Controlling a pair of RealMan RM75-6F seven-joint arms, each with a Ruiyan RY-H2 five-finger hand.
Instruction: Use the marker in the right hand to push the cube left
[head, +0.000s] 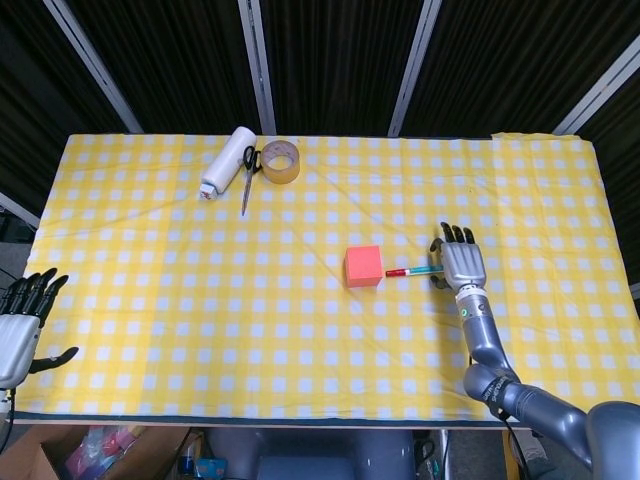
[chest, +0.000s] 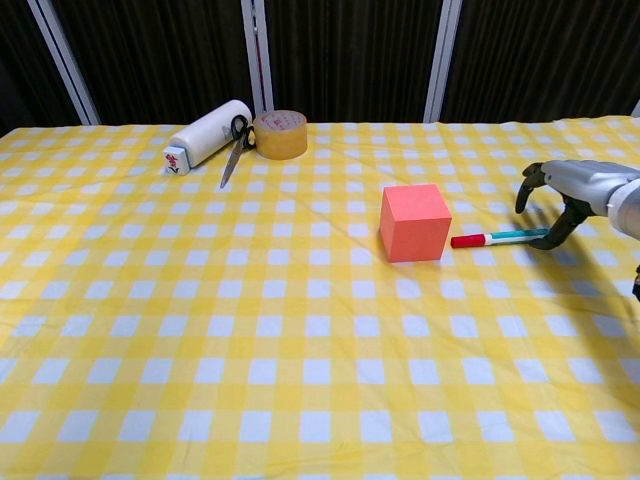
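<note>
An orange-red cube (head: 363, 267) (chest: 414, 222) sits on the yellow checked cloth, right of centre. A marker (head: 410, 270) (chest: 495, 238) with a red cap and teal barrel lies flat on the cloth, its red end close to the cube's right side. My right hand (head: 462, 263) (chest: 575, 190) hovers low over the marker's teal tail. Its fingers are apart and arched, and its thumb reaches down beside the barrel's end without gripping it. My left hand (head: 20, 325) hangs at the table's near left corner with fingers spread and nothing in it.
At the back left lie a white bottle (head: 228, 160) (chest: 208, 133), scissors (head: 247, 175) (chest: 233, 145) and a roll of brown tape (head: 281, 162) (chest: 279, 133). The table's front edge runs just behind my right forearm.
</note>
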